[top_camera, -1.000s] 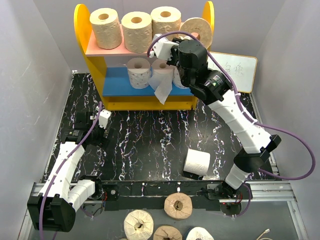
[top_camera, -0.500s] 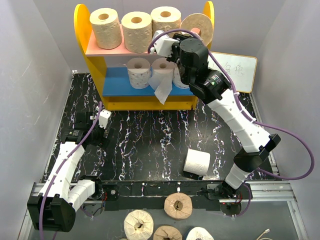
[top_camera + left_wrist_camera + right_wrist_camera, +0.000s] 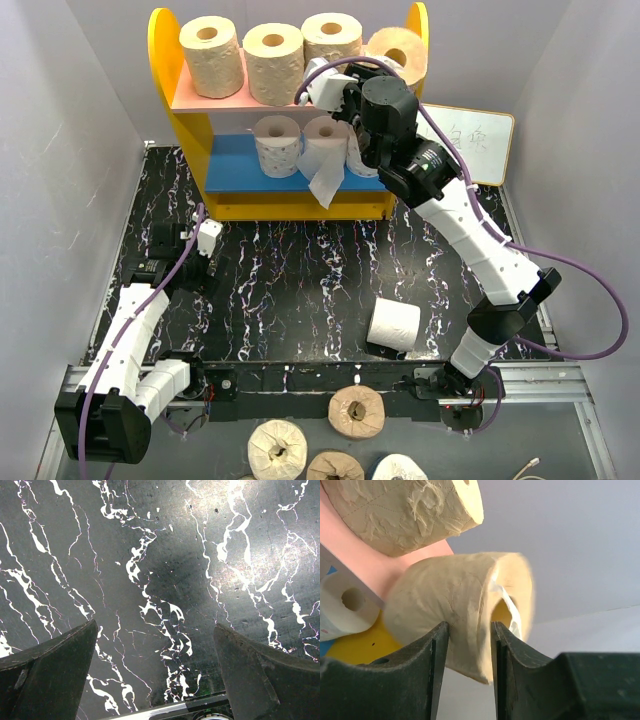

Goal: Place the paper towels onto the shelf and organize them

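The shelf (image 3: pixel 163 60) stands at the back, with three tan paper towels (image 3: pixel 273 62) upright on its pink upper board. My right gripper (image 3: pixel 383 68) is opening to let go of a fourth tan roll (image 3: pixel 403 52), tilted at the board's right end. In the right wrist view, my right gripper (image 3: pixel 470 630) has one finger in the roll's (image 3: pixel 450 605) hollow centre and one outside. White rolls (image 3: pixel 277 143) stand on the blue lower board, one trailing a loose sheet (image 3: pixel 325 180). Another white roll (image 3: pixel 393 325) lies on the table. My left gripper (image 3: pixel 178 245) (image 3: pixel 155 625) is open and empty over the table.
A small white writing board (image 3: pixel 470 140) leans right of the shelf. Several more rolls (image 3: pixel 357 412) lie below the table's front rail. Grey walls close in on both sides. In the right wrist view a neighbouring tan roll (image 3: pixel 405 510) and the pink board (image 3: pixel 380 570) sit close.
My right gripper has carried the tan roll a little up and back toward the right end of the upper board. The left arm has not moved.
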Robot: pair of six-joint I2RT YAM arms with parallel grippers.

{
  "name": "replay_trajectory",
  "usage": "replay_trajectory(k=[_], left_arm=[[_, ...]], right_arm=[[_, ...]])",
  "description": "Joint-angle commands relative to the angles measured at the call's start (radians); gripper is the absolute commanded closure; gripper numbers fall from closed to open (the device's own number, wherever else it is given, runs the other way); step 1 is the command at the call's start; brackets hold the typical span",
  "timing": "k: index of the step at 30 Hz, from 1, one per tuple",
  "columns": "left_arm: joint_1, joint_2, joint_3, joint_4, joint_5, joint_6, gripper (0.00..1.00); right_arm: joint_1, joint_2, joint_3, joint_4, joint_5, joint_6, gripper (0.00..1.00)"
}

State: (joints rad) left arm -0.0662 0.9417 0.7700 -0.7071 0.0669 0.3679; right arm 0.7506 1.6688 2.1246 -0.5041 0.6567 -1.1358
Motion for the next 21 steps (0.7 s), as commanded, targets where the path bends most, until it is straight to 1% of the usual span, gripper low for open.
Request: replay_trajectory(k=[1, 8, 12, 14, 16, 18, 21], left_arm=[[0.008, -0.003, -0.006, -0.010, 0.007, 0.007, 0.01], [0.008, -0.004, -0.006, -0.009, 0.007, 0.007, 0.01], [0.008, -0.003, -0.005, -0.009, 0.007, 0.006, 0.01], [0.009, -0.006, -0.006, -0.009, 0.007, 0.006, 0.01], [0.008, -0.006, -0.006, -0.010, 0.007, 0.006, 0.01], [0.008, -0.005, -0.005, -0.010, 0.007, 0.007, 0.01], [0.008, -0.004, -0.006, -0.009, 0.007, 0.007, 0.01]], right_arm=[[-0.007, -0.044, -0.004, 0.107, -0.008, -0.021, 0.63], [-0.008, -0.039, -0.012, 0.106, -0.015, -0.022, 0.63], [-0.016, -0.026, -0.007, 0.130, -0.018, -0.039, 0.63], [-0.017, -0.022, -0.034, 0.170, -0.004, -0.063, 0.63], [-0.022, -0.029, -0.084, 0.245, 0.013, -0.106, 0.59], [-0.035, -0.033, -0.132, 0.326, 0.019, -0.134, 0.53], [-0.071, -0.021, -0.152, 0.388, 0.015, -0.130, 0.47]])
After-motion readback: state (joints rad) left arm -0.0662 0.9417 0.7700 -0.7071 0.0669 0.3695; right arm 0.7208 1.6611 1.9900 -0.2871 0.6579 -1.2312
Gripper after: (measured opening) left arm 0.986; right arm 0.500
